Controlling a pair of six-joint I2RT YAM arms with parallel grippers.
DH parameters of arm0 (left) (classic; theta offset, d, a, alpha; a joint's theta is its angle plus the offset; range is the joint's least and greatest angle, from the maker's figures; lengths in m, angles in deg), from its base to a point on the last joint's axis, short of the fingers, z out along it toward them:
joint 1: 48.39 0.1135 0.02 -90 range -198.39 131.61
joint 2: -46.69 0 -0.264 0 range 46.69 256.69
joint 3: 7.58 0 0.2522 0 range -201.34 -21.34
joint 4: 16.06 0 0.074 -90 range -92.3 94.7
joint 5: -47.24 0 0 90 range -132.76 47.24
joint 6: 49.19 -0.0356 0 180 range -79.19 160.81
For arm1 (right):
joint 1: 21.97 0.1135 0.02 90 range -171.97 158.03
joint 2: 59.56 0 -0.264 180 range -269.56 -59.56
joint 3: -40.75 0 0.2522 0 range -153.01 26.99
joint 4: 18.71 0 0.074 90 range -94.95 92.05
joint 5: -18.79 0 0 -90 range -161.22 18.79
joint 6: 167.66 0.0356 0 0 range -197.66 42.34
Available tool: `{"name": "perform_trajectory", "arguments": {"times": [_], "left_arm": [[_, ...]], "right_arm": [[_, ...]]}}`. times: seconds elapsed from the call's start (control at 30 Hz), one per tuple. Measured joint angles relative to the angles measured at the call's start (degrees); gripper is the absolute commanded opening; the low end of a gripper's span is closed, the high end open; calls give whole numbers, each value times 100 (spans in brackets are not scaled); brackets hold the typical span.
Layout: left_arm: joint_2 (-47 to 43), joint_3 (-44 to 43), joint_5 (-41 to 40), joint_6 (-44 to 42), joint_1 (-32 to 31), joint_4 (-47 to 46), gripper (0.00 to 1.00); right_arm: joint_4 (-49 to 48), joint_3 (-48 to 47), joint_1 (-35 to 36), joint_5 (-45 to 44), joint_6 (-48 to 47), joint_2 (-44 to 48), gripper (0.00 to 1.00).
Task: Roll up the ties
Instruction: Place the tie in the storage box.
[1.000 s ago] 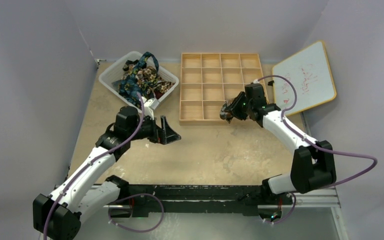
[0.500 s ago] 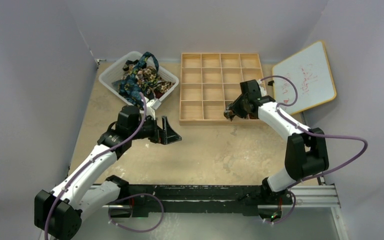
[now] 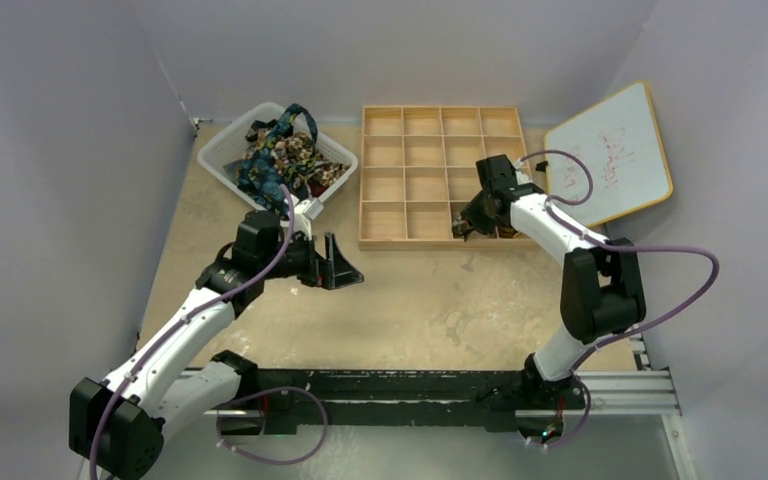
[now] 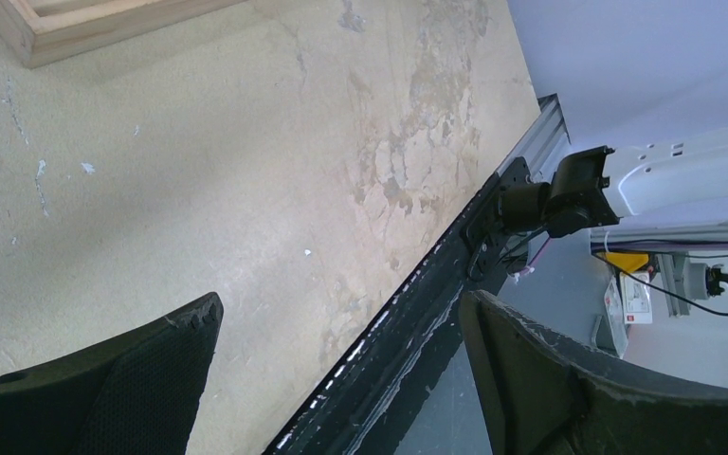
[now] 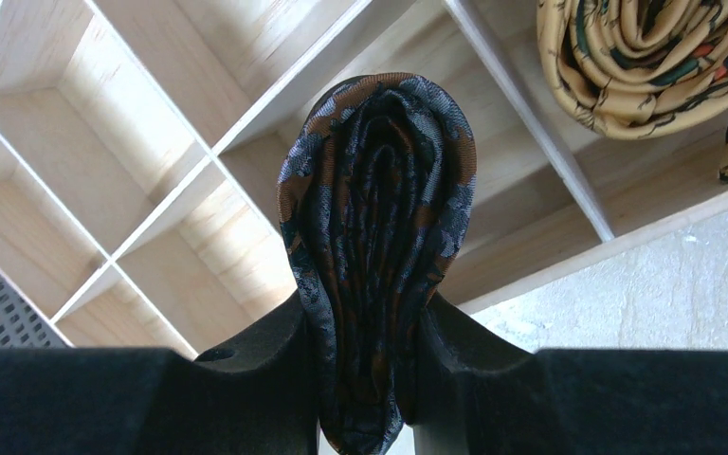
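My right gripper is shut on a rolled dark brown tie with orange-grey blotches, squeezed between its fingers and held over the near row of the wooden compartment tray. A rolled gold-yellow tie lies in the neighbouring compartment to the right. More loose ties, blue-teal and brown floral, are heaped in a white basket at the back left. My left gripper is open and empty above the bare table, near the tray's front left corner; its fingers show in the left wrist view.
A whiteboard with red marks leans at the back right. The black rail with the arm bases runs along the near edge. The tray's corner shows at the top left of the left wrist view.
My right gripper has lowered the rolled dark tie a little over the tray's near compartments. The left arm has barely moved.
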Motion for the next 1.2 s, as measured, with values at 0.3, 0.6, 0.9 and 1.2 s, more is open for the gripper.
{"name": "perform_trajectory", "arguments": {"times": [0.3,0.6,0.9,1.2], "left_arm": [[76,0,22,0,0,0,94],[87,0,35,-2,0,2,94],[96,0,35,-2,0,0,94],[109,0,39,-2,0,0,94]], "right_arm": [[96,-299,-61,-166,-2,-433,29],[92,-299,-61,-271,-9,-669,29],[136,-374,9,-710,-52,-918,32],[254,-584,280,-1176,15,-1152,50]]}}
